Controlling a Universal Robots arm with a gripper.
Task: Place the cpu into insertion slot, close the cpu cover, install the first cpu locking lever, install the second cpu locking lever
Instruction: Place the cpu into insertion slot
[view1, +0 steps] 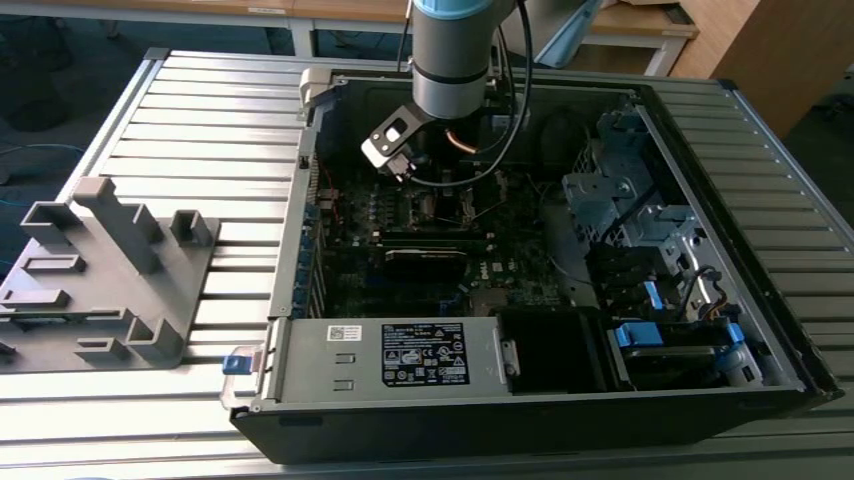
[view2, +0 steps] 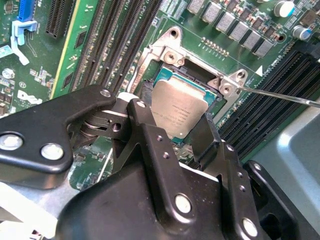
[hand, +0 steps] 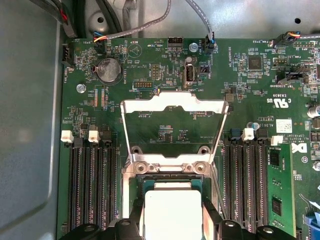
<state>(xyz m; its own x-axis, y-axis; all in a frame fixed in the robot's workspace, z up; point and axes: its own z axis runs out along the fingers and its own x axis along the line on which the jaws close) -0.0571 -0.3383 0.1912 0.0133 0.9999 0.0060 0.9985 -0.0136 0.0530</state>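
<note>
One cpu (view2: 178, 111), one cpu cover (hand: 172, 103), one computer case (view1: 534, 425)

The cpu (view2: 179, 111) has a dull, satin silver-grey metal face. The cpu cover (hand: 175, 101) is thin bare metal, bright and smooth. The gripper (view2: 177, 132) is matt black with a faint sheen, set with shiny screw heads. The motherboard (hand: 150, 65) is glossy green lacquer, and a locking lever (view2: 280, 97) is polished wire. The table (view1: 200, 130) is ribbed matt grey metal. The fixture (view1: 107, 280) looks like matt grey plastic. The power-supply box (view1: 320, 345) is dull silver sheet metal with a paper label.
</note>
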